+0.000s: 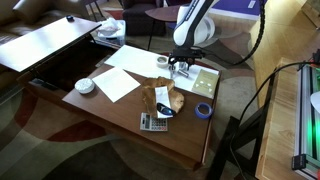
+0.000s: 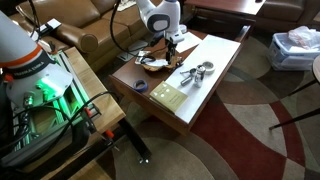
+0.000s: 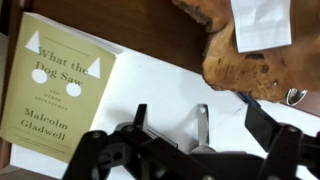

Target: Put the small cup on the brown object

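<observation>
- on the white sheet (image 3: 165,95) beside the book (image 3: 60,85), the wrist view showed only the slim metal handle of the small cup (image 3: 201,135); its bowl was hidden under the gripper body.
- that handle's long axis ran straight up and down the wrist view, with its far end pointing toward the dark table edge and the brown object (image 3: 255,65) beyond it.
- your gripper (image 3: 196,112) stood spread wide, with one dark finger on each side of the handle and neither touching it.
- the brown object lay up and to the right of the handle, apart from it, with a white slip of paper (image 3: 258,22) resting on top.
- in an exterior view, the gripper (image 1: 183,67) hung low over the far side of the wooden table (image 1: 110,110), and the brown object (image 1: 160,97) lay nearer the middle.
- in an exterior view, a cluster of metal cups (image 2: 196,72) lay on the sheet near the gripper (image 2: 172,42); you could not tell which one sat between the fingers.
- a blue tape roll (image 1: 204,110) lay near the table's corner.
</observation>
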### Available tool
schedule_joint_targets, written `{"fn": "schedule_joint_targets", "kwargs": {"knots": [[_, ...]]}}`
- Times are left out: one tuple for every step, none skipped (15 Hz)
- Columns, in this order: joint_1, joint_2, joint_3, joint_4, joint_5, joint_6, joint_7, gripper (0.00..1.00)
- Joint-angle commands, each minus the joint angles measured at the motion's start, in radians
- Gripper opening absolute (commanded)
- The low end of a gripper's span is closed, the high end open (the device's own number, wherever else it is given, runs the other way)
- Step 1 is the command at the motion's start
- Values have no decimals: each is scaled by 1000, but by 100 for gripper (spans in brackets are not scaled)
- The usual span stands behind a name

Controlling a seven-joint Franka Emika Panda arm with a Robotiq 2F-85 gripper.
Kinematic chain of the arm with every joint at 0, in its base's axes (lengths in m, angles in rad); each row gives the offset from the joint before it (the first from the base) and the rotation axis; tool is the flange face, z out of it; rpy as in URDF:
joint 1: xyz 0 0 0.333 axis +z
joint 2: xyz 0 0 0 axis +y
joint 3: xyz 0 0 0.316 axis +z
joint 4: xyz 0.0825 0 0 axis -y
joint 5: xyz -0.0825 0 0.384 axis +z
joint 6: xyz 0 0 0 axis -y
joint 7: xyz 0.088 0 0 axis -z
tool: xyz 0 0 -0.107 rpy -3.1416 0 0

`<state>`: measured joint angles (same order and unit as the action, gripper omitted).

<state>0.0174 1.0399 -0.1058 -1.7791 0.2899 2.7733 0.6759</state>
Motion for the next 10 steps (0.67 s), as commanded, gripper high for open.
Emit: {"fn": "schedule_joint_targets", "kwargs": {"knots": [[30,163,-40,152,62,134,107,100],[45,200,-65,183,65,167,146,100],[62,233,-94,212,70,190,190,100],[84,268,-129,240,74,210,239,100],[107,303,-168,270,77,216,294,100],[138,336,-212,294,79,211,358,100],[155,363,-240,318,77,192,414,100],[173,390,-266,344,69,170,467,100],[186,415,-285,369,62,151,519,100],[194,437,-297,394,55,130,564,100]]}}
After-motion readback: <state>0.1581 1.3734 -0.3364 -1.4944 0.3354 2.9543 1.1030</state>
